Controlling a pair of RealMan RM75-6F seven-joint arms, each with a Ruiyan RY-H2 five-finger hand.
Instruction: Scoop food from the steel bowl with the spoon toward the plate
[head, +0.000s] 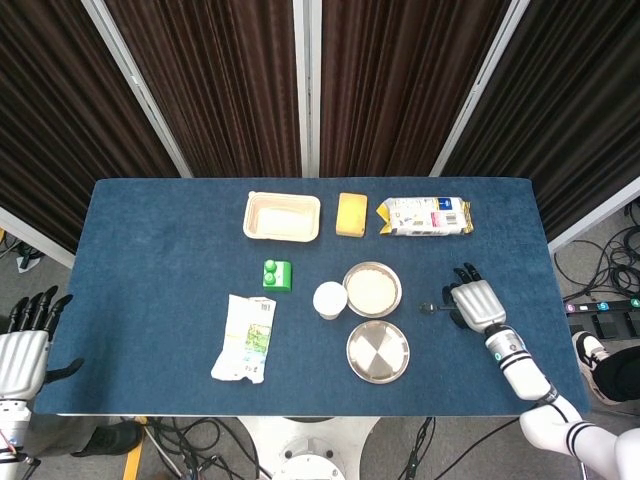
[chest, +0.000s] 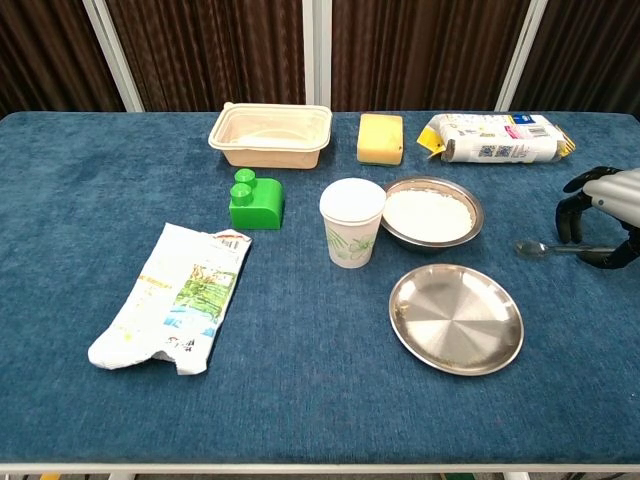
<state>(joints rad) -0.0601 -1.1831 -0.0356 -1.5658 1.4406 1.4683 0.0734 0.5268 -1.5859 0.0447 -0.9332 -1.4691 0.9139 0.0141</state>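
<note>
The right hand (chest: 603, 215) hovers over the spoon (chest: 545, 247) handle, fingers curled downward, holding nothing yet. The thin, stiff metal spoon looks light and slippery; pinching mid-handle seems best.

The table (chest: 80, 180) has a soft, fuzzy blue cloth on it. The steel bowl (chest: 470, 228), the plate (chest: 455, 320) and the spoon (chest: 545, 248) are shiny metal. The cup (chest: 351, 225) looks like paper. The green block (chest: 256, 203) is smooth plastic. The bag (chest: 175, 295) is crinkly.
</note>
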